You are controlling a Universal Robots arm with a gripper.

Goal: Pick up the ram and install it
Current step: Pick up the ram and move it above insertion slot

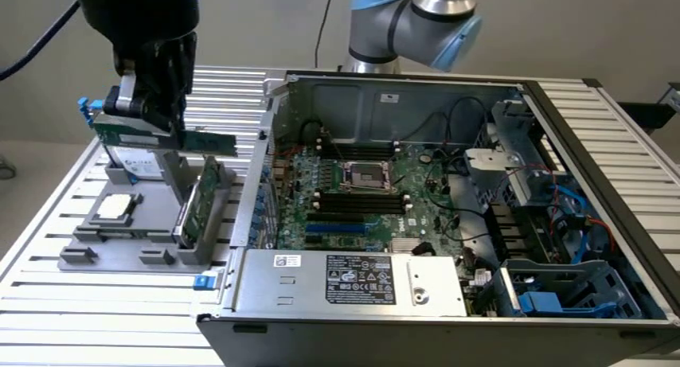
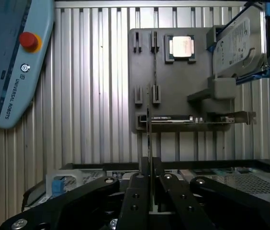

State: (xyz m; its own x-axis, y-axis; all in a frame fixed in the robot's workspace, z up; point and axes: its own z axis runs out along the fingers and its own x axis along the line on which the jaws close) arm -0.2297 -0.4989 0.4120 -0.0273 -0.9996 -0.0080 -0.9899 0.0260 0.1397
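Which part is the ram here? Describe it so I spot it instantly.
Look to the exterior view's left of the open computer case, above the grey parts holder. There the gripper is shut on the ram, a long, narrow green stick held off the holder. The hard drive below is silver with a blue bracket, the processor small and square.

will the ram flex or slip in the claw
Probably stiff: the ram juts sideways from the claw without sagging. Likely light, since it is a thin board, seen edge-on in the wrist view. It might twist if bumped, because the claw pinches only a short stretch of it.
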